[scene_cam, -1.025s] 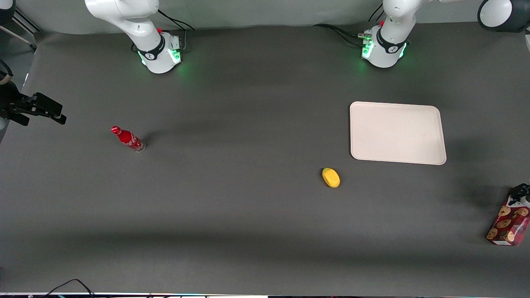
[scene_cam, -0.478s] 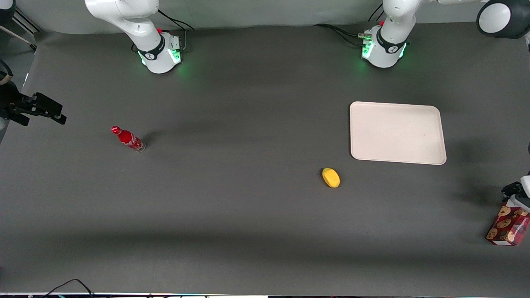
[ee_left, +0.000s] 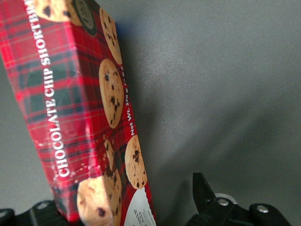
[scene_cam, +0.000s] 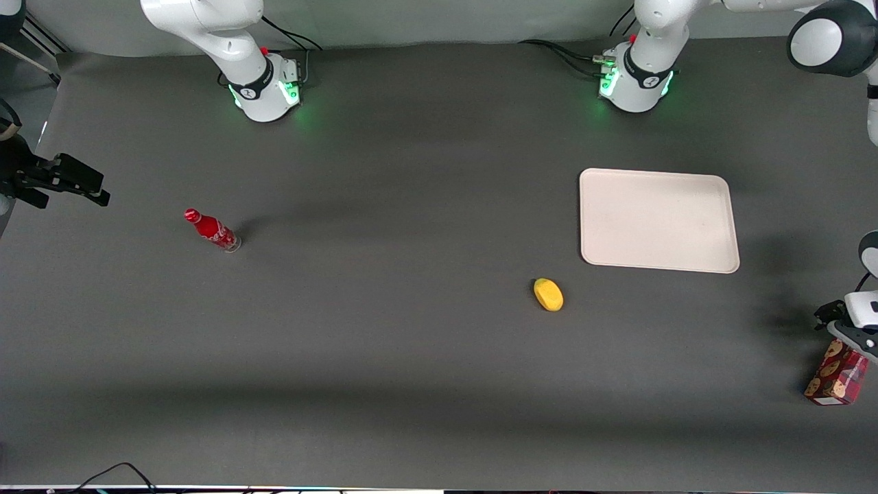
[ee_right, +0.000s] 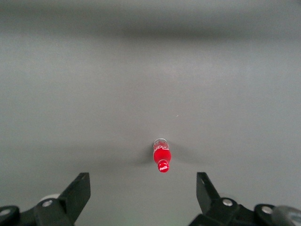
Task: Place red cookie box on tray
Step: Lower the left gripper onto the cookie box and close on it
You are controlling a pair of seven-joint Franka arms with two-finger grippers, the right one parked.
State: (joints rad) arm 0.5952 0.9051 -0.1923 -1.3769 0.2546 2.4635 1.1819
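The red cookie box (scene_cam: 835, 379) stands on the table at the working arm's end, nearer the front camera than the tray (scene_cam: 658, 219). My left gripper (scene_cam: 848, 331) hangs right over the box's upper end and covers it. In the left wrist view the tartan box (ee_left: 80, 108) runs between the fingers of my gripper (ee_left: 136, 190). One black fingertip (ee_left: 201, 188) stands apart from the box with a gap of table showing; the box hides the other. The gripper is open. The beige tray lies flat with nothing on it.
A yellow lemon-like fruit (scene_cam: 548, 294) lies near the tray's corner, closer to the front camera. A small red bottle (scene_cam: 211, 230) stands toward the parked arm's end of the table and also shows in the right wrist view (ee_right: 161, 157).
My left gripper has moved further in over the box's upper end, and more of the arm shows. The box has shifted and turned slightly.
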